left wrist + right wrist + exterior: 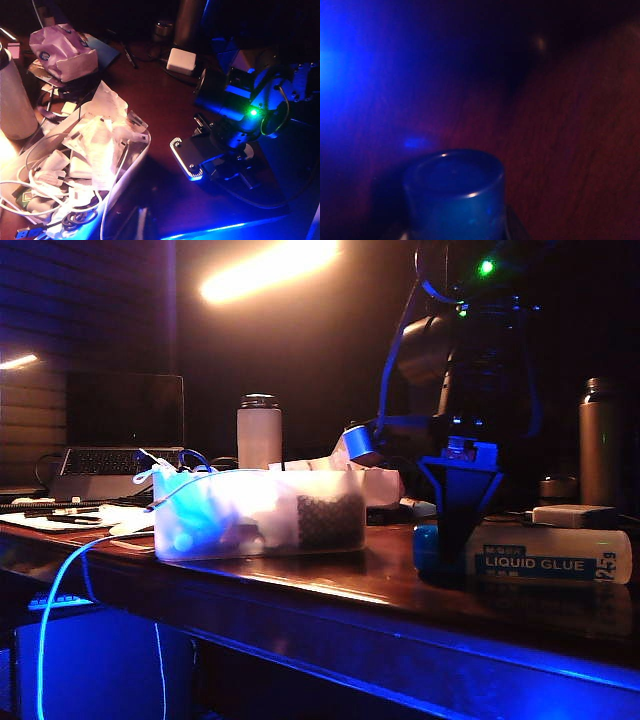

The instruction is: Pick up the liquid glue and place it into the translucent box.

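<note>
Blue-capped liquid glue [548,554]: lying on the desk [330,585], right of the translucent box [258,513]
Right claw [462,530]: down over the glue's cap end; grip unclear
Left claw: shut; holding nothing

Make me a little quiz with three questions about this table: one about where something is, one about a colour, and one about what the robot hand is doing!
1. Where is the glue?
A. in the box
B. lying on the table
C. standing on the laptop

2. What colour is the glue's cap?
A. blue
B. red
C. yellow

3. Where is the right gripper?
A. high above the box
B. down at the glue's cap end
C. resting on the flask

Answers:
1 B: the glue lies on its side on the table, right of the box.
2 A: the right wrist view shows the cap blue.
3 B: in the exterior view it stands low over the glue near the cap.
</note>
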Controlling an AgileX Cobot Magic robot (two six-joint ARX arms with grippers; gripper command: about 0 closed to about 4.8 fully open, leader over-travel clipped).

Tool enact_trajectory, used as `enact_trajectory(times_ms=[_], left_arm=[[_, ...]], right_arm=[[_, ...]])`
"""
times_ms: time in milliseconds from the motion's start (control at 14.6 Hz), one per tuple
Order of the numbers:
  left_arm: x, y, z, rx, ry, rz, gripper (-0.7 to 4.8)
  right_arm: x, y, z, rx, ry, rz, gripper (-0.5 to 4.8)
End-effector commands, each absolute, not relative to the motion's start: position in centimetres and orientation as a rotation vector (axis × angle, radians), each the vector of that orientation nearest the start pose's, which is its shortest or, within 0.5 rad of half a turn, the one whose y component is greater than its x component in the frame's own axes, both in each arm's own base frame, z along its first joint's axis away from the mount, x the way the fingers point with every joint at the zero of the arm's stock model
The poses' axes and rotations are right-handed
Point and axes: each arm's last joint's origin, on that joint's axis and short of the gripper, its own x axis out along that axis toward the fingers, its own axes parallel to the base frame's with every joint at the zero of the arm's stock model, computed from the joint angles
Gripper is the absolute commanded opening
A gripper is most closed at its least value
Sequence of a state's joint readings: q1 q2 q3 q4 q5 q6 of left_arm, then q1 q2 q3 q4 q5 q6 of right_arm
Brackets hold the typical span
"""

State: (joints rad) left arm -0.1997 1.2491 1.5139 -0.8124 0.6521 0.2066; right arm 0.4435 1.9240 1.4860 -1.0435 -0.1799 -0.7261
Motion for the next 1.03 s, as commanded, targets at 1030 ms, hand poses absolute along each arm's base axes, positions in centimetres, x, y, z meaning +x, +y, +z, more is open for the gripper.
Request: enact_trajectory(times_ms=[1030], left_arm=[[22.4, -6.4, 42.9, 0.060, 0.473, -0.889, -0.06]], right_arm=[[34.3, 16.5, 23.0, -0.800, 1.033, 0.865, 1.89]])
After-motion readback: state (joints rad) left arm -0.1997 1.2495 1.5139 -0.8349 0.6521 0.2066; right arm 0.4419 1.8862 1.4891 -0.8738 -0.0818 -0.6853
